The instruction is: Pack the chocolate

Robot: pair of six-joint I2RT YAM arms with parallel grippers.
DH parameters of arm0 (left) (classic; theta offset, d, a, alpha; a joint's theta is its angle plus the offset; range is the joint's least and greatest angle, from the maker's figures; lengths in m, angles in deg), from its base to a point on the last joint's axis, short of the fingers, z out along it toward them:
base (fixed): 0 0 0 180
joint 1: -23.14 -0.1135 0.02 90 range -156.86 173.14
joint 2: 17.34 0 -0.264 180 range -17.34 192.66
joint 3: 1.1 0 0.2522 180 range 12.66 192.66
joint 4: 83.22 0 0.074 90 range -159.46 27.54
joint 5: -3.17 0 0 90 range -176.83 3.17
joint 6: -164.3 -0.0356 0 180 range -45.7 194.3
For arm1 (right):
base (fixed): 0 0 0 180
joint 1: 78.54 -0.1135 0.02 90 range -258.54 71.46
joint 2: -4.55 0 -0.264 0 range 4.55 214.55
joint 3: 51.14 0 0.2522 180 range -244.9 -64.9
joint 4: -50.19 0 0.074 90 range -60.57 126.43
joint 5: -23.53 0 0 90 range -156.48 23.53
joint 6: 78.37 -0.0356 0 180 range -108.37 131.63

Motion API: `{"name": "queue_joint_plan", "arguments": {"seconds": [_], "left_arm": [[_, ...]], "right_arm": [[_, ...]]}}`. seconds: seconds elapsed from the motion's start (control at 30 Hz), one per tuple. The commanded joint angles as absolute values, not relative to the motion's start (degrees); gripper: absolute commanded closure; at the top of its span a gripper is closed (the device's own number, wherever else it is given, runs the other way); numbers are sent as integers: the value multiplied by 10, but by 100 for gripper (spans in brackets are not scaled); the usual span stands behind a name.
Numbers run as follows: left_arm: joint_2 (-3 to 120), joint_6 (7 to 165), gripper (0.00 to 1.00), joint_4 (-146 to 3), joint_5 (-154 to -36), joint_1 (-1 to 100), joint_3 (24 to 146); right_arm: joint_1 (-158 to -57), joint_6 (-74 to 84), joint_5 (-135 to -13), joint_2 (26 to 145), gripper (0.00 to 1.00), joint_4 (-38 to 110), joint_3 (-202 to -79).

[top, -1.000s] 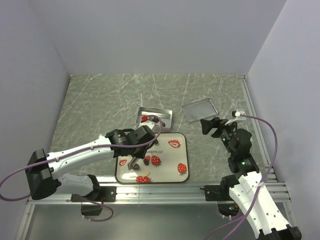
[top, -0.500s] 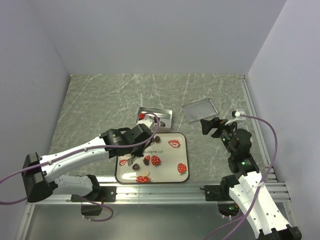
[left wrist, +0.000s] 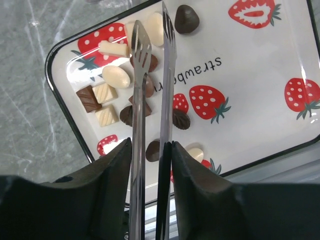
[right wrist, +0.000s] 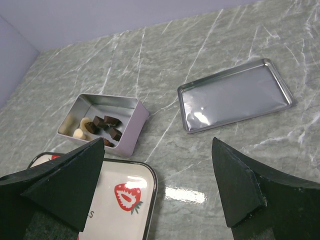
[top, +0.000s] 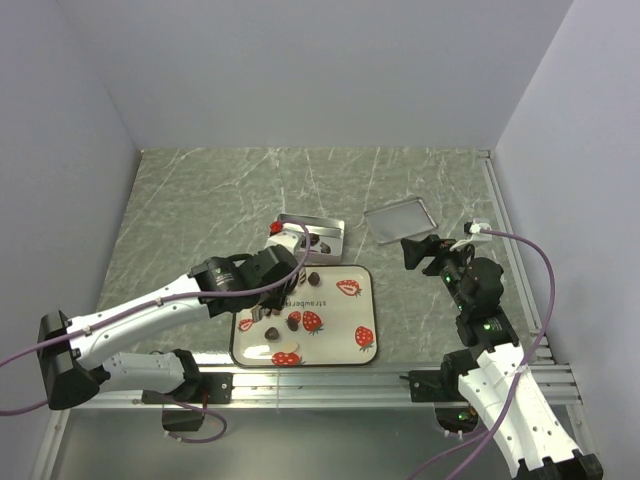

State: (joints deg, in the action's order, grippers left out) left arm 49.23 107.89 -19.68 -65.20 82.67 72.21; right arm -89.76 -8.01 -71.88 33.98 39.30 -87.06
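Left jaws are clamping a pair of metal tongs [left wrist: 138, 100] by the handle end, pressing on both blades from outside, so they're standing narrow w/ the tongs squeezed between them. Tong blades are running nearly parallel, tips only a slit apart, and hanging over the chocolate [left wrist: 116, 76] cluster at 1 corner of the strawberry-print tray [left wrist: 260, 125]. Brown pieces are showing in the gap btwn the blades, but whether any is being pinched I cannot tell. Most of the chocolate is lying loose on that tray: cream ovals & bars, light and dark squares, dark rounded bits, mostly bunched toward that corner, w/ 1 dark piece sitting apart near the tray's far edge. More pieces, dark and cream, are lying inside the open metal tin [right wrist: 131, 127], which is sitting on the bench [right wrist: 200, 45] just beyond the tray's far edge. Tin's flat lid [right wrist: 235, 95] is lying on the bench to the right of the tin, apart from it, rim up. Right jaws are standing wide, holding nothing, hovering above the bench right of the tray and facing the tin & lid.
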Motion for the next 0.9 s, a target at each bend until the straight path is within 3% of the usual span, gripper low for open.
{"name": "queue_joint_plan", "arguments": {"seconds": [0.0,0.13,0.87], "left_arm": [[479,1077,57,-190,-620,825,748],[482,1075,52,-192,-619,825,744],[539,1035,54,-214,-628,823,756]], "right_arm": [[-895,-74,-715,334,6,402,-871],[-895,-75,-715,331,6,401,-870],[-895,-75,-714,328,6,400,-869]]}}
